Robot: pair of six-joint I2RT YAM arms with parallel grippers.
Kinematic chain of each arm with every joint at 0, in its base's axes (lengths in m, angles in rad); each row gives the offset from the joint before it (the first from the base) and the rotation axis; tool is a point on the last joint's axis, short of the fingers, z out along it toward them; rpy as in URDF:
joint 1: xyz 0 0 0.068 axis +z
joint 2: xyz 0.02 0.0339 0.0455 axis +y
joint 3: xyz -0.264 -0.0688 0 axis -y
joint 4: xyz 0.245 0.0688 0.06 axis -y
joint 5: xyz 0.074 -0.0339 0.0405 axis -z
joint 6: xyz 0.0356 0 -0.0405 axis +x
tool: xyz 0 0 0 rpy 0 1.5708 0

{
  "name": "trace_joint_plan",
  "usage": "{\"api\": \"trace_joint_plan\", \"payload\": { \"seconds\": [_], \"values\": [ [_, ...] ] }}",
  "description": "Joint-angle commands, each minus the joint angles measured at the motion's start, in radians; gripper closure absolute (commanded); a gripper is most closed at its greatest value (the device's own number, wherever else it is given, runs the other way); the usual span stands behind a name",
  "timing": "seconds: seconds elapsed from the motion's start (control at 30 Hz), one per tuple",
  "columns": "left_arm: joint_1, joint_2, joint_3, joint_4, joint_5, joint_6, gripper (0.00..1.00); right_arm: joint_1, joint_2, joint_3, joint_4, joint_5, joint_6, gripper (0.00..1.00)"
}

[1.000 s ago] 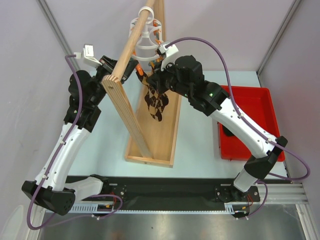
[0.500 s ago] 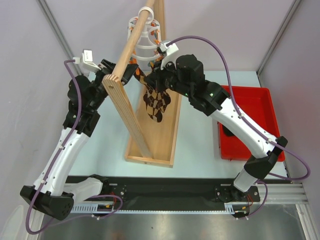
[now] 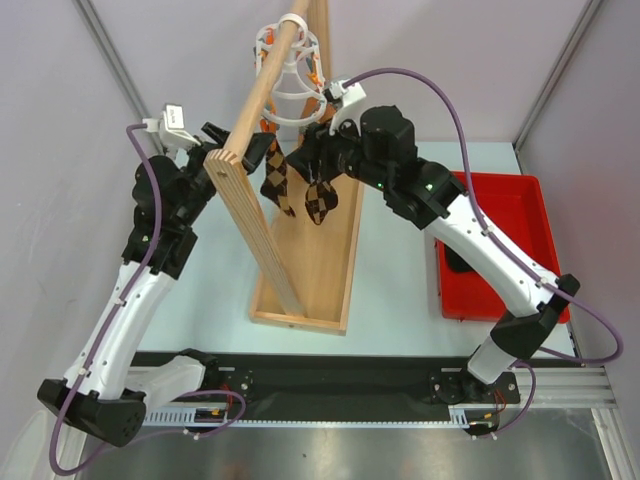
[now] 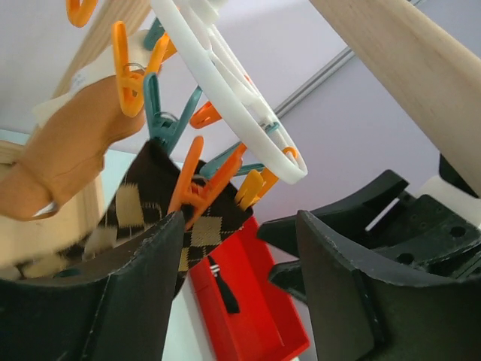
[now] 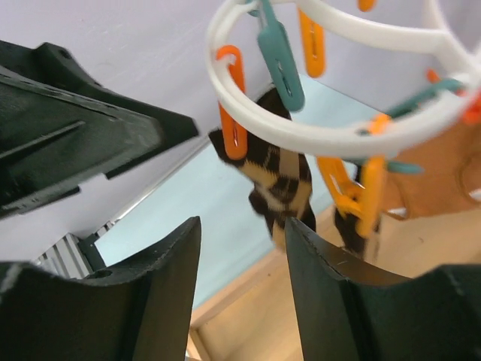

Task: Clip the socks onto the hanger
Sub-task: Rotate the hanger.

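The white hanger (image 3: pixel 290 75) hangs on the wooden pole, its ring (image 5: pixel 301 135) carrying orange and teal pegs. A dark argyle sock (image 3: pixel 322 202) dangles from an orange peg (image 5: pixel 231 120), and a second dark argyle piece (image 3: pixel 277 180) hangs beside it. In the left wrist view a tan sock (image 4: pixel 68 162) and the argyle sock (image 4: pixel 146 203) are each clipped by orange pegs. My left gripper (image 4: pixel 237 278) is open just left of the socks, with nothing between its fingers. My right gripper (image 5: pixel 240 278) is open below and right of the ring, apart from the argyle sock (image 5: pixel 282 180).
The wooden stand has a slanted pole (image 3: pixel 262 95) and a long base tray (image 3: pixel 325 280) under the socks. A red bin (image 3: pixel 540 240) at the right holds a black striped sock (image 4: pixel 222 289). Grey walls close in on both sides.
Both grippers have opened. The right one let go of the argyle sock, which now hangs free from its peg; the hanger has swung slightly, and the sock's lower end has lifted.
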State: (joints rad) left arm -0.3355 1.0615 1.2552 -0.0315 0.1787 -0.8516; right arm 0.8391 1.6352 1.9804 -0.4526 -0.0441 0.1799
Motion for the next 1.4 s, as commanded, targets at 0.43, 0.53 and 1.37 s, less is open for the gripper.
{"api": "trace_joint_plan", "payload": {
  "seconds": [0.43,0.53,1.37],
  "values": [
    [-0.004,-0.212,-0.094,-0.223,0.009,0.232,0.51,-0.471,-0.177,-0.238,0.251,-0.549,-0.163,0.38],
    [-0.008,-0.209,-0.097,-0.28,0.076,0.223,0.52,-0.506,-0.117,-0.258,0.385,-0.648,-0.25,0.34],
    [-0.017,-0.52,-0.238,-0.401,-0.073,0.112,0.47,-0.48,0.262,-0.083,0.831,-0.869,-0.184,0.36]
  ]
}}
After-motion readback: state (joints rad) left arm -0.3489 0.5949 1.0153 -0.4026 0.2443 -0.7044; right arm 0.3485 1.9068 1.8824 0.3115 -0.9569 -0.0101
